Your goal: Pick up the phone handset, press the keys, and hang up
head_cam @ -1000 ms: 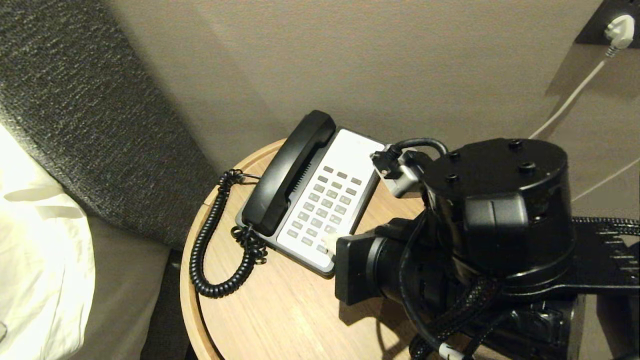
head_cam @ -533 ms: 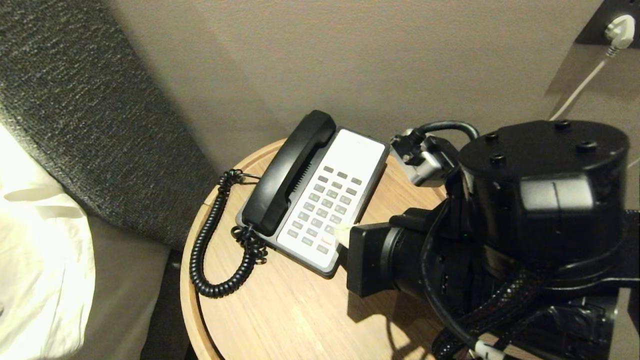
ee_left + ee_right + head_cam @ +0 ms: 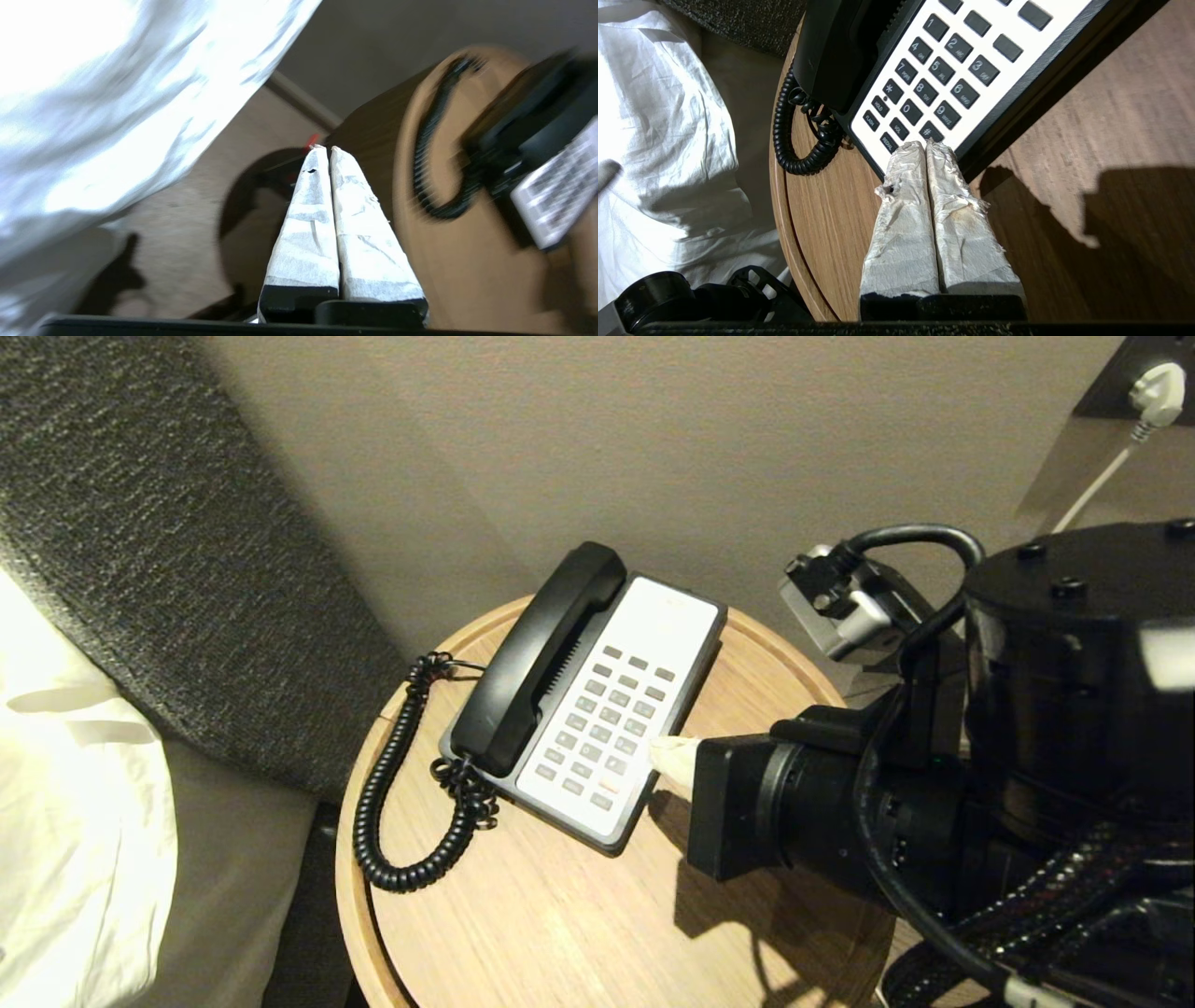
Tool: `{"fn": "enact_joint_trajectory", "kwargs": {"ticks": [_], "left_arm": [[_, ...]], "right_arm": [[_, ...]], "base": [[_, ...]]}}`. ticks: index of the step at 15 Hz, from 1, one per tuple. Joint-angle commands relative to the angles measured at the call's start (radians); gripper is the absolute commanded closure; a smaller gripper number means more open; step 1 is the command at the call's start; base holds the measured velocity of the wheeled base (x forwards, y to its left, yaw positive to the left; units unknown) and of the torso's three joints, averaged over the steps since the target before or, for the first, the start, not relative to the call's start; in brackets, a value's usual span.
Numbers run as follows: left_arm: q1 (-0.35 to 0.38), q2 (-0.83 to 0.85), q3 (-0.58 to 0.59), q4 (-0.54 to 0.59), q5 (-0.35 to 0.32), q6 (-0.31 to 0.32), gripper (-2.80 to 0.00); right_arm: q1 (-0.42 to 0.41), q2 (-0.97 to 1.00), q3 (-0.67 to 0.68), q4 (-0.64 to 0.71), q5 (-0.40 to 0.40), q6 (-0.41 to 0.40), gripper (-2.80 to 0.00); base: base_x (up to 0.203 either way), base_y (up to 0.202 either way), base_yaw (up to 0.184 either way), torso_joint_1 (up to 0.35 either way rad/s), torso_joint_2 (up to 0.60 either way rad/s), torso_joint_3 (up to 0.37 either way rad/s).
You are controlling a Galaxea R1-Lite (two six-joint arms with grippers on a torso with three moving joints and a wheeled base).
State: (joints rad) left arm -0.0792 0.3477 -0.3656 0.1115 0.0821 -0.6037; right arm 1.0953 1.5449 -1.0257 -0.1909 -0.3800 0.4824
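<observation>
The black phone handset [image 3: 537, 658] lies in its cradle on the left side of the black-and-white phone base [image 3: 665, 616], its coiled cord [image 3: 392, 803] looping over the round wooden table [image 3: 560, 915]. My right gripper [image 3: 667, 751] is shut and empty, its taped fingertips at the right edge of the keys [image 3: 611, 719]. In the right wrist view the right gripper [image 3: 924, 145] sits just short of the # key [image 3: 931, 132], with the handset [image 3: 836, 51] beyond. My left gripper [image 3: 325, 150] is shut and empty, off the table's side above the floor, with the cord [image 3: 432, 140] blurred nearby.
White bedding [image 3: 75, 803] and a grey fabric headboard [image 3: 187, 569] stand to the left of the table. A beige wall runs behind it, with a white plug and cable [image 3: 1156, 387] at the far right. The right arm's black body fills the lower right.
The right arm has drawn back to the right, and its fingertips have slid from the lowest keys to the keypad's right edge. The handset and base have not moved.
</observation>
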Motion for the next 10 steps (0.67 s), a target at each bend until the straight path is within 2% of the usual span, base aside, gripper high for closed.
{"fn": "enact_joint_trajectory", "kwargs": {"ticks": [1, 3, 4, 5, 6, 8, 9, 10], "left_arm": [[0.041, -0.145, 0.087, 0.034, 0.000, 0.094, 0.00], [0.061, -0.263, 0.137, 0.115, 0.005, 0.166, 0.00], [0.066, -0.323, 0.169, 0.154, 0.007, 0.223, 0.00], [0.068, -0.350, 0.206, 0.159, 0.006, 0.306, 0.00], [0.070, -0.351, 0.242, 0.106, -0.011, 0.393, 0.00], [0.071, -0.348, 0.329, -0.086, -0.114, 0.529, 0.00], [0.071, -0.348, 0.344, -0.121, -0.152, 0.552, 0.00], [0.072, -0.348, 0.350, -0.126, -0.144, 0.546, 0.00]], "right_arm": [[0.000, -0.032, 0.018, -0.005, -0.002, -0.001, 0.00], [0.001, -0.050, 0.028, -0.004, -0.002, -0.001, 0.00], [0.001, -0.054, 0.030, -0.002, -0.002, -0.002, 0.00], [0.001, -0.060, 0.035, -0.003, -0.002, -0.002, 0.00], [0.003, -0.070, 0.047, -0.004, -0.002, -0.002, 0.00], [0.003, -0.091, 0.070, -0.007, -0.001, -0.010, 0.00], [0.002, -0.101, 0.074, -0.004, -0.002, -0.011, 0.00], [0.003, -0.108, 0.078, -0.004, -0.002, -0.011, 0.00]], "base": [[0.000, 0.000, 0.000, 0.000, 0.00, 0.000], [0.000, 0.000, 0.000, 0.000, 0.00, 0.000], [0.000, 0.000, 0.000, 0.000, 0.00, 0.000], [0.000, 0.000, 0.000, 0.000, 0.00, 0.000], [0.000, 0.000, 0.000, 0.000, 0.00, 0.000], [0.000, 0.000, 0.000, 0.000, 0.00, 0.000], [0.000, 0.000, 0.000, 0.000, 0.00, 0.000], [0.000, 0.000, 0.000, 0.000, 0.00, 0.000]]}}
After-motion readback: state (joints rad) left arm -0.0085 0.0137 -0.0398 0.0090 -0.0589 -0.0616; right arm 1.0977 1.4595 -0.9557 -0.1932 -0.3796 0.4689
